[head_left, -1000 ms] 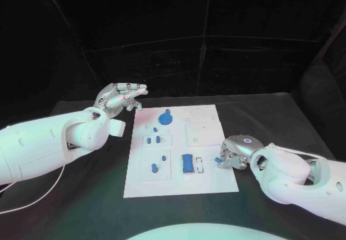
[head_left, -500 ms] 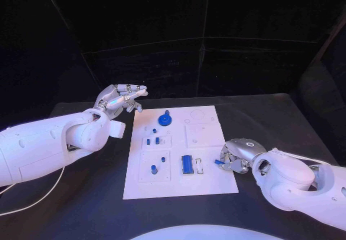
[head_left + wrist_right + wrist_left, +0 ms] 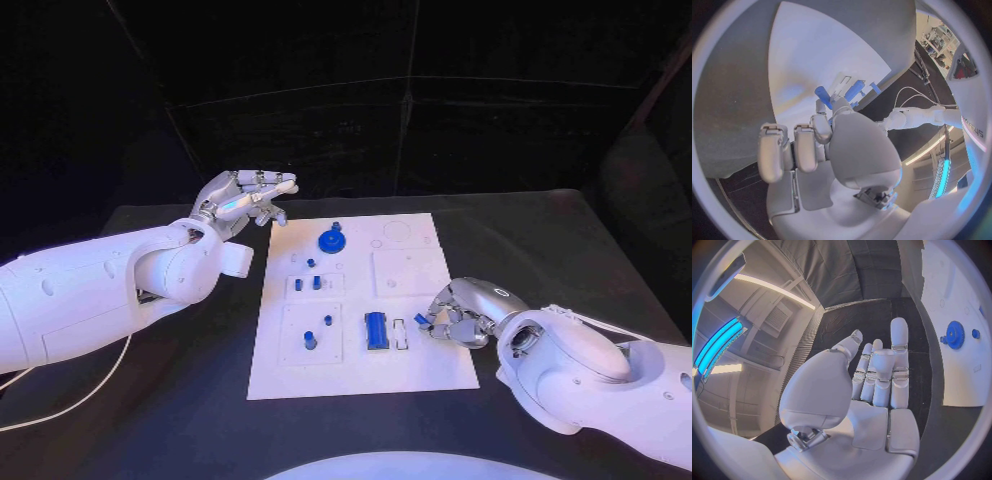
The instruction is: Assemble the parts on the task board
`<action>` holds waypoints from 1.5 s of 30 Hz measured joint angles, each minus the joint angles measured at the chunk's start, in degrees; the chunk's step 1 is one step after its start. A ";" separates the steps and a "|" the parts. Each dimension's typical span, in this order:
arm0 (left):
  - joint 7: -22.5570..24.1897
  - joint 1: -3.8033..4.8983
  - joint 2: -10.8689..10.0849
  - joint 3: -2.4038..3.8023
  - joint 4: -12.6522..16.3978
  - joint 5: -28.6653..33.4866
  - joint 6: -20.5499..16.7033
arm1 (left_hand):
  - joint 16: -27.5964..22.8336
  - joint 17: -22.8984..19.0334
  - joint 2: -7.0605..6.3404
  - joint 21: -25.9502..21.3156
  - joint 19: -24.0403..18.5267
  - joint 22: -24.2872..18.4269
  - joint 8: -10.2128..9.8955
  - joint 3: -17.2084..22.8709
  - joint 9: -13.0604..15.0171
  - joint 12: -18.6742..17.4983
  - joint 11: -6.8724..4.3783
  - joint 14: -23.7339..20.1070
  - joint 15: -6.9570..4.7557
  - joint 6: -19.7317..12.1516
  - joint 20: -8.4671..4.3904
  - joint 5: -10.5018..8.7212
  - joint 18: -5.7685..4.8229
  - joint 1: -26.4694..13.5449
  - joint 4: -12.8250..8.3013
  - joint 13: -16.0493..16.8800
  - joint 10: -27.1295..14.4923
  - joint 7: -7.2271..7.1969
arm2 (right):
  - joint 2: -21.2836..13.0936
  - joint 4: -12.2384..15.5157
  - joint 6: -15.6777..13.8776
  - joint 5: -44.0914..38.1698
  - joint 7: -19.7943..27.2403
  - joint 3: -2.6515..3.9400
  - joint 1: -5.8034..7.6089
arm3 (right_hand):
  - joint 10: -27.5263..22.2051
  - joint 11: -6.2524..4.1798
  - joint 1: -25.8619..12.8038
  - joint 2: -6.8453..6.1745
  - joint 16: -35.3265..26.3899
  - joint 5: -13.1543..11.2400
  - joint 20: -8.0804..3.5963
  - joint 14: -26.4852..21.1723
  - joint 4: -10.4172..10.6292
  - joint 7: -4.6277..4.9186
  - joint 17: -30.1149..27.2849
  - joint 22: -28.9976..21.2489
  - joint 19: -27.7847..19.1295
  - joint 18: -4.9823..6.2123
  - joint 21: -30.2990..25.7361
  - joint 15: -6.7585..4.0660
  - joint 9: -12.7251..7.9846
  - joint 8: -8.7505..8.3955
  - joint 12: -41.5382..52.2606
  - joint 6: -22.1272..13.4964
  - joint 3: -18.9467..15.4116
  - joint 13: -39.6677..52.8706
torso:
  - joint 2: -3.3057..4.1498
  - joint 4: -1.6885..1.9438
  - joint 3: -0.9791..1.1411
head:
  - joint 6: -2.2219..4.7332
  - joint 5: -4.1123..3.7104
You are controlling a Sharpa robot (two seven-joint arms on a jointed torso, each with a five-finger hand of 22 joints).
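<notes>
The right hand (image 3: 459, 322) hovered low at the near right edge of the task board (image 3: 411, 270), fingers curled in, pinching a small blue part (image 3: 421, 320) at its fingertips. Just beyond those fingertips lay the long blue bar (image 3: 375, 329) in its slot, with a narrow white piece beside it.

The left hand (image 3: 245, 195) was raised well apart from all this, off the board's far corner, fingers spread and holding nothing; the blue gear (image 3: 332, 240) sat nearest to it.

The likely trouble was the grip. The part looked tiny and was held only at the tips, so a slight tilt or a loosening pinch could drop it onto the worktop (image 3: 548, 240) or skew it against its seat. The hand also crowded the bar, and a careless approach could nudge it out of place
</notes>
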 measured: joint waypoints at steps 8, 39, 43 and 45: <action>0.00 0.00 -0.01 0.00 0.07 0.00 0.02 | 0.00 0.00 0.00 0.00 0.00 -0.01 0.00 0.00 0.00 0.00 0.00 0.00 0.00 0.00 0.00 0.00 0.00 0.00 0.00 0.00 0.00 0.00 | 1.71 -0.83 -1.14 6.25 -0.02 0.00 0.00 | 1.09 -0.58 -3.37 -1.29 0.34 1.93 -0.21 0.18 2.16 -1.12 0.00 0.00 0.21 0.00 0.23 -0.45 1.01 0.01 1.12 1.59 0.02 0.71 | 0.01 -0.01 -0.01 | 0.03 0.27; 0.00 0.01 -0.30 0.00 0.39 0.00 0.09 | 0.00 -0.07 0.00 0.00 0.00 -0.06 0.00 0.00 0.00 0.00 0.00 0.00 0.00 -0.20 0.00 0.00 0.00 0.00 0.00 0.00 0.00 -0.20 | 6.71 -4.64 -0.46 13.10 -0.42 0.02 0.05 | 2.04 -1.22 -6.15 -1.65 0.63 0.33 -0.61 0.11 4.33 -2.12 -0.02 0.00 0.21 0.00 0.23 -0.50 2.31 0.89 1.66 3.81 -0.39 1.25 | 0.02 -0.11 0.02 | -0.45 0.49; 0.00 0.01 -0.30 -0.01 0.39 0.00 0.09 | 0.00 -0.06 0.00 0.00 0.00 -0.06 0.00 0.00 0.00 0.00 0.00 0.00 0.00 -0.20 0.00 0.00 0.00 0.00 0.00 0.00 0.00 -0.20 | 6.90 -4.73 -0.44 13.13 -0.51 0.02 0.05 | 2.26 -1.45 -7.77 -1.82 0.62 -0.94 -0.61 0.10 5.34 -2.51 -0.02 0.00 0.21 0.00 0.23 -0.51 2.67 1.26 2.09 4.20 -1.25 1.18 | 0.02 -0.11 0.02 | -0.55 0.50; 0.00 0.01 -0.32 -0.01 0.40 0.00 0.09 | 0.00 -0.06 0.00 0.00 0.00 -0.06 0.00 0.00 0.00 0.00 0.00 0.00 0.00 -0.20 0.00 0.00 0.00 0.00 0.00 0.00 0.00 -0.20 | 6.98 -4.74 -0.43 13.13 -0.52 0.02 0.05 | 2.52 -1.62 -9.19 -1.80 0.62 -3.28 -0.61 0.11 6.22 -2.29 -0.02 0.00 0.21 0.00 0.23 -0.50 2.81 1.42 2.09 3.98 -2.13 1.19 | 0.02 -0.11 0.02 | -0.56 0.51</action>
